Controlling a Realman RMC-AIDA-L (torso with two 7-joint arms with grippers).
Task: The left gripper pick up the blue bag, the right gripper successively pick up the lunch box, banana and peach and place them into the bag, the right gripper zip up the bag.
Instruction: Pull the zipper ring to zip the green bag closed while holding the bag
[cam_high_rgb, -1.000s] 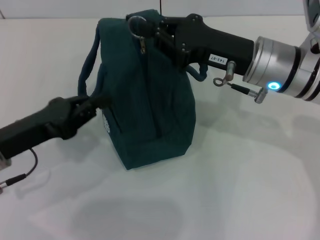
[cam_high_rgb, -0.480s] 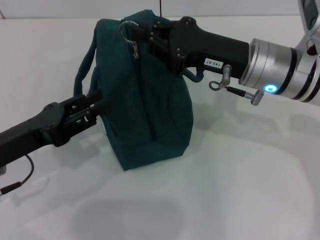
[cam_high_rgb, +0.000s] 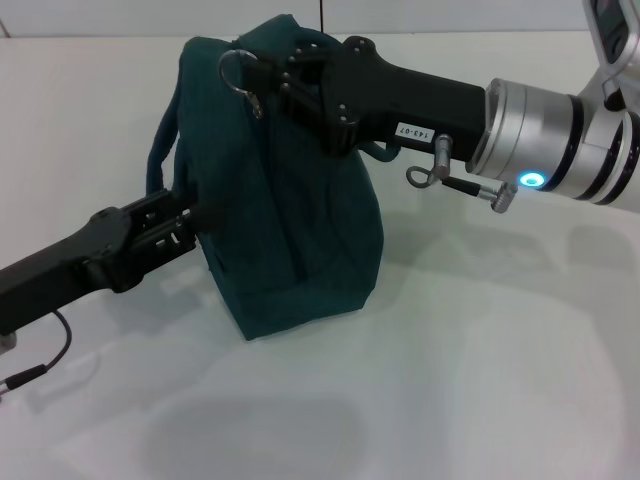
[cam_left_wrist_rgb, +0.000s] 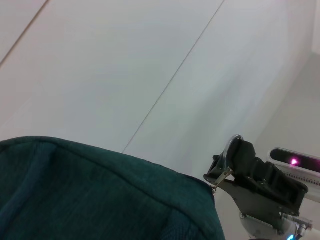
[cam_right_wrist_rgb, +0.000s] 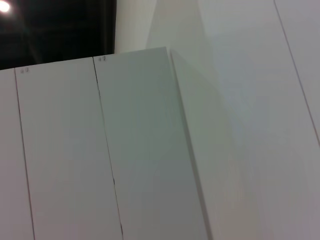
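Your head camera is looking down at the blue bag (cam_high_rgb: 285, 190); the left wrist camera is sharing it closely, while the right wrist camera is facing white panels.

white table (cam_high_rgb: 480, 380) carries the blue bag (cam_high_rgb: 290, 240), which stands upright left of centre, toward the far side, base flat on the surface
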